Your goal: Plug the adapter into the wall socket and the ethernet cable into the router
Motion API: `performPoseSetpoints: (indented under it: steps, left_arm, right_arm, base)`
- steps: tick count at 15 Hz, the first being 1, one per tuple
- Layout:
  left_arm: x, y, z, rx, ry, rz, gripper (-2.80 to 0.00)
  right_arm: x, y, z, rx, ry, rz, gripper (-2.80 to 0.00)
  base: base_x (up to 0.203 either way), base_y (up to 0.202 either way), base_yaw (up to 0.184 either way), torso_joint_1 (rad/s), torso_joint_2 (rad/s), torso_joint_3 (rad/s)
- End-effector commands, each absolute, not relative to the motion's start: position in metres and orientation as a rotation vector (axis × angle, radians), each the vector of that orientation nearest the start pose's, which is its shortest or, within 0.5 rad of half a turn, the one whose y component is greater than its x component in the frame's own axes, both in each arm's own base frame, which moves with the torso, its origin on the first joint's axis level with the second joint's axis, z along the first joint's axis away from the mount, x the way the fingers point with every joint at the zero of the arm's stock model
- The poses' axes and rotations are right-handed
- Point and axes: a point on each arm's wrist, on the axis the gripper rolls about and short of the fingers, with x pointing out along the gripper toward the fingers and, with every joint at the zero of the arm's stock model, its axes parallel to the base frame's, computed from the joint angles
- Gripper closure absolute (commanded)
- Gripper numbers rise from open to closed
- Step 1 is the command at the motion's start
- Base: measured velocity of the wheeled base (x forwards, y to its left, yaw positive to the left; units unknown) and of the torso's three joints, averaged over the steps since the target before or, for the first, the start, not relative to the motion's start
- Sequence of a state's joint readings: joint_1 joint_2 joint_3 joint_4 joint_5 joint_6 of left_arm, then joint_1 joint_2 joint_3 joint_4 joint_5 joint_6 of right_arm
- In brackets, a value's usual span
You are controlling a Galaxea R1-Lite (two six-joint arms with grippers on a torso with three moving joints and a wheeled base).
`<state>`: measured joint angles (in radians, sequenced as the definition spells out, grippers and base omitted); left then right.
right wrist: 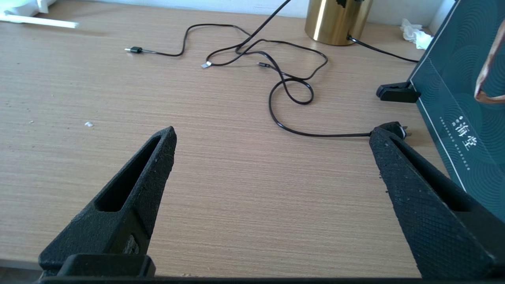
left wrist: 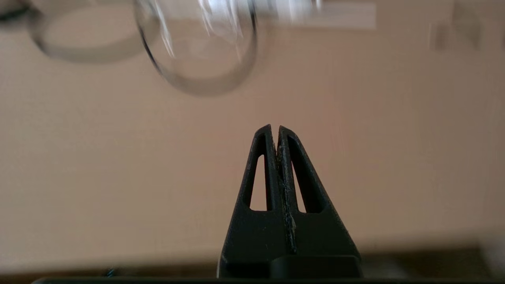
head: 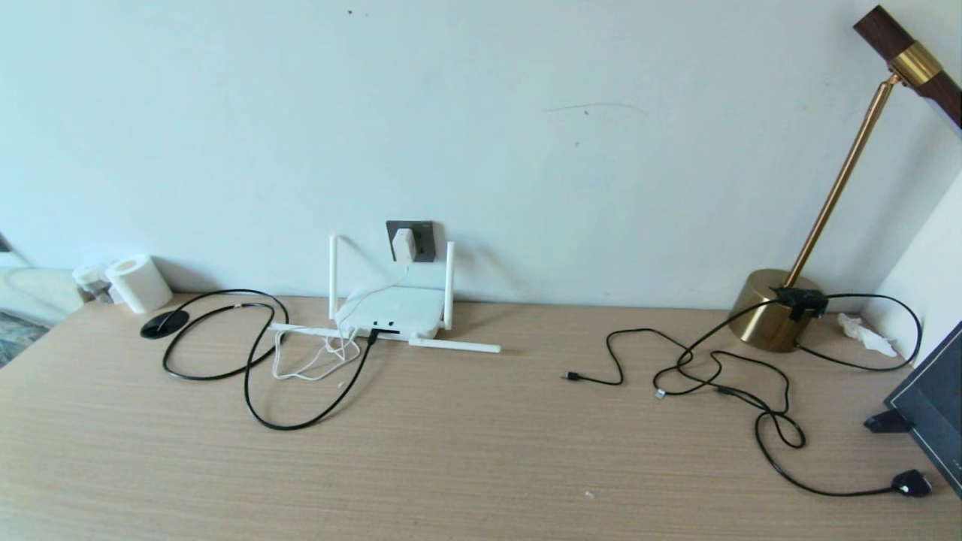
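While I am watching from the head camera, the adapter (head: 403, 244) is sitting in the wall socket (head: 412, 240), on the wall just above the router (head: 391, 309). Its thin white cord (head: 319, 357) is hanging down over the router and lying in loops on the desk (head: 481, 451) in front of it. The router is lying flat against the wall, two antennas standing up and two lying on the wood. The ethernet cable (head: 255, 376) is running in wide curves on the left part of the desk, and its plug (head: 373, 335) is sitting at a port on the router's front edge; I cannot tell how deep it is sitting.

I am not seeing any arm in the head view. In the left wrist view the left gripper (left wrist: 275, 128) is holding nothing, its fingers pressed together, above bare wood with blurred cable loops beyond it. The right gripper (right wrist: 272, 136) is hanging low over the desk with its fingers spread wide, near the thin black cables (right wrist: 276, 75), the brass lamp base (right wrist: 337, 19) and a dark green box (right wrist: 461, 90)
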<state>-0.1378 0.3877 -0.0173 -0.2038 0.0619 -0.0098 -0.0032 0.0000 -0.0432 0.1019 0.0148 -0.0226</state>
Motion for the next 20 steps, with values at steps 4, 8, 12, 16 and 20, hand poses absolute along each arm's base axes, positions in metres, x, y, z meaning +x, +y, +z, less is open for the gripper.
performPoseSetpoints:
  steps: [4, 8, 12, 16, 20]
  left_arm:
    - [-0.005, 0.000, 0.078, 0.049, 0.230, 0.033, 0.00]
    - [-0.023, -0.001, 0.075, 0.064, 0.003, -0.025, 0.00]
    - [-0.023, 0.000, 0.076, -0.040, -0.003, -0.002, 0.00]
    - [-0.023, 0.000, 0.076, -0.040, -0.003, -0.002, 0.00]
    - [-0.023, 0.000, 0.076, -0.040, -0.003, -0.002, 0.00]
  right_arm:
    - [-0.026, 0.000, 0.077, -0.021, 0.060, 0.013, -2.80]
    - [-0.026, 0.000, 0.077, -0.019, 0.060, 0.013, -2.80]
    - [-0.026, 0.000, 0.077, -0.017, 0.058, 0.013, -2.80]
    - [-0.026, 0.000, 0.077, -0.018, 0.059, 0.013, -2.80]
    - [-0.026, 0.000, 0.077, -0.014, 0.059, 0.008, -2.80]
  base:
    - [0.000, 0.000, 0.000, 0.000, 0.00, 0.000]
    - [0.000, 0.000, 0.000, 0.000, 0.00, 0.000]
    - [0.000, 0.000, 0.000, 0.000, 0.00, 0.000]
    - [0.000, 0.000, 0.000, 0.000, 0.00, 0.000]
    - [0.000, 0.000, 0.000, 0.000, 0.00, 0.000]
